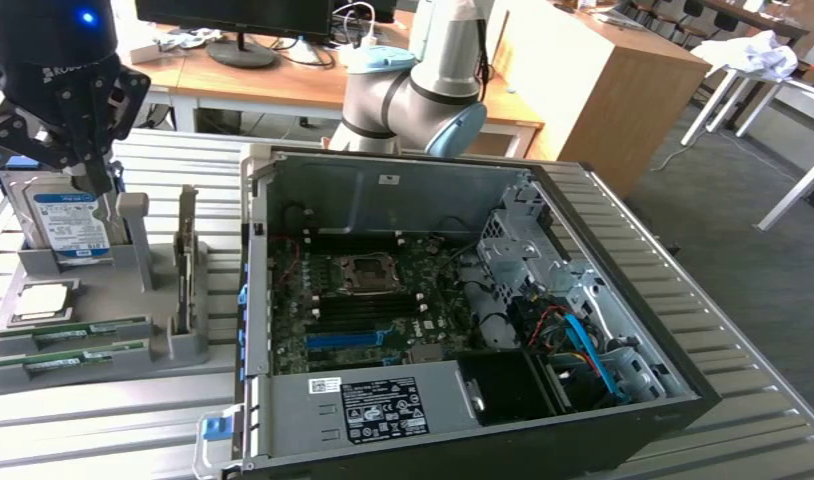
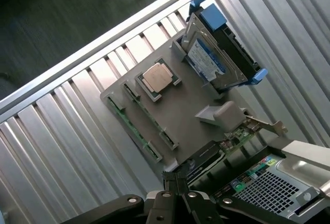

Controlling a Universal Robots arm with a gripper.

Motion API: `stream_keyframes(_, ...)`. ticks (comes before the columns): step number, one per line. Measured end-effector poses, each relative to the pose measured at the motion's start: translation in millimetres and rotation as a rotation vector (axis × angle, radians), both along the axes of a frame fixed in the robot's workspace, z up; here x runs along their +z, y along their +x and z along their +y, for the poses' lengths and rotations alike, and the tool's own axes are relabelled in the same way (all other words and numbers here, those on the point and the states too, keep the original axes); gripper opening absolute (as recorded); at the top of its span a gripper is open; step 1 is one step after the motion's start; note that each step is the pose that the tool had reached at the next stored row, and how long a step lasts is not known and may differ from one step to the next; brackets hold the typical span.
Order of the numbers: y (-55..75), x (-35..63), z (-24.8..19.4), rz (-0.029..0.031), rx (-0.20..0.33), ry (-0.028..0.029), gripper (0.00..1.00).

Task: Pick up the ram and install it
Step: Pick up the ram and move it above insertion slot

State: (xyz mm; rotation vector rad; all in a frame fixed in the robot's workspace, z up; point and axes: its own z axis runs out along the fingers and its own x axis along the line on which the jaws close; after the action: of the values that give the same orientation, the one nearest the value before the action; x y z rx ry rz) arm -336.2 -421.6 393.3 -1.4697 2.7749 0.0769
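A: Item: ram (image 1: pixel 74 333). Location?
B: Sat in a slot along the holder tray's (image 1: pixel 180 345) edge, opposite the hard drive (image 1: pixel 63 222). Judged light, stiff, brittle; best taken by its long top edge, clear of the chips.
A: Gripper (image 2: pixel 174 185)?
B: Jaws pressed together, empty, above the hard drive. The processor (image 1: pixel 44 302) sat between; slot walls crowded the stick's ends.

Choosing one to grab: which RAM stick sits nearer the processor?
The inner RAM stick, beside the processor; the outer RAM stick lies along the holder's edge.

hard drive (image 1: pixel 63 225) upright in holder (image 1: pixel 180 345) | processor (image 1: pixel 44 300) flat | PC case (image 1: pixel 380 195) open
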Motion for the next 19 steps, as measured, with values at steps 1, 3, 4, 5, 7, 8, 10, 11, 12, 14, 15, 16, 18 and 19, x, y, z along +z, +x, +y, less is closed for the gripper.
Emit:
stream_keyframes(1, 0.0, 0.0, 0.0, 0.0000, 0.010, 0.0000, 0.10)
stream_keyframes(3, 0.0, 0.0, 0.0, -0.0001, 0.031, 0.0000, 0.10)
stream_keyframes(4, 0.0, 0.0, 0.0, -0.0001, 0.041, 0.0000, 0.10)
stream_keyframes(5, 0.0, 0.0, 0.0, -0.0001, 0.051, 0.0000, 0.10)
stream_keyframes(7, 0.0, 0.0, 0.0, -0.0001, 0.070, 0.0001, 0.10)
stream_keyframes(8, 0.0, 0.0, 0.0, -0.0001, 0.080, 0.0000, 0.10)
stream_keyframes(10, 0.0, 0.0, 0.0, 0.0000, 0.100, 0.0000, 0.10)
stream_keyframes(11, 0.0, 0.0, 0.0, -0.0001, 0.109, 0.0000, 0.10)
stream_keyframes(12, -0.1, -0.1, 0.0, -0.0001, 0.118, 0.0000, 0.10)
stream_keyframes(14, -0.1, 0.0, 0.0, 0.0000, 0.136, 0.0000, 0.10)
stream_keyframes(15, -0.1, 0.0, 0.0, -0.0001, 0.144, 0.0000, 0.10)
stream_keyframes(16, -0.1, 0.0, 0.0, 0.0000, 0.153, 0.0000, 0.10)
stream_keyframes(18, -0.1, 0.0, 0.0, -0.0001, 0.171, 0.0000, 0.10)
stream_keyframes(19, -0.1, 0.0, 0.0, -0.0001, 0.179, 0.0000, 0.10)
